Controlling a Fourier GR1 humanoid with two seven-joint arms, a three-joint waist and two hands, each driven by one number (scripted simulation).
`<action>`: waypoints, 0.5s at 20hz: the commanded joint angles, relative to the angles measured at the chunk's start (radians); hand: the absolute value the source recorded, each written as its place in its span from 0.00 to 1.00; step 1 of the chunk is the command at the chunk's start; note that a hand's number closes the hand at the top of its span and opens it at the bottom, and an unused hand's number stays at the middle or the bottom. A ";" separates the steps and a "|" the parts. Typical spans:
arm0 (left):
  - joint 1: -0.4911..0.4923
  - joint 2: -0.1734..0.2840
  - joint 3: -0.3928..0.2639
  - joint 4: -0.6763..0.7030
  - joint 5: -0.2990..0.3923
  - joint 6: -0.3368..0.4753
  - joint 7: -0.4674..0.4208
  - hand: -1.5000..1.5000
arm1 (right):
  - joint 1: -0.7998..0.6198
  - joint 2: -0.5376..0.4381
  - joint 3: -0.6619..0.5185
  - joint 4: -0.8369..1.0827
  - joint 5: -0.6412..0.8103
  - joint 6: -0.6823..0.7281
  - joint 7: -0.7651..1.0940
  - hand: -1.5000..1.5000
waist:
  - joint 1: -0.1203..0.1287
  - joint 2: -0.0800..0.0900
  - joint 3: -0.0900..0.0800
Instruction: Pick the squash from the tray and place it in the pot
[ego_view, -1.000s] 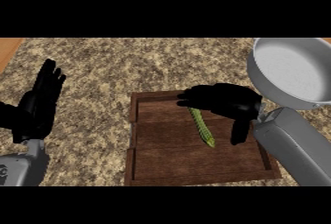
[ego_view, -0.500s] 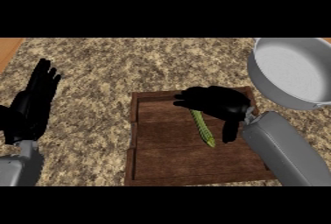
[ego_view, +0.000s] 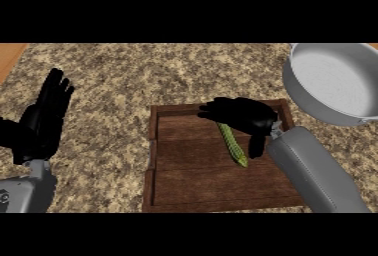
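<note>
The right hand is hovering over the upper part of the wooden tray, palm down, fingers pointing left and the thumb hanging down beside the squash. The squash, a thin green one, is lying flat on the tray boards, its upper end tucked under the palm and the rest running down just left of the thumb. The fingers are not curling round it, so the hand is looking open with nothing held. The grey pot is sitting up and to the right of the hand, near the tray's corner, with nothing showing inside. So the pick is not yet made: closing, lifting, carrying across and releasing all remain. The left hand is resting open at the left edge, fingers up.
</note>
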 joint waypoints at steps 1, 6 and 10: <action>-0.022 0.008 0.039 0.044 0.017 -0.048 -0.021 0.50 | -0.012 0.037 -0.029 0.094 0.050 -0.039 -0.062 0.00 | -0.001 0.001 0.000; 0.028 -0.025 -0.002 -0.029 -0.033 -0.005 -0.019 0.50 | -0.048 0.050 0.045 0.173 0.142 -0.180 -0.179 1.00 | 0.008 0.003 0.000; 0.000 -0.039 -0.021 -0.092 -0.050 0.017 0.086 0.50 | -0.040 0.049 0.007 0.208 0.164 -0.183 -0.222 1.00 | 0.004 0.001 0.000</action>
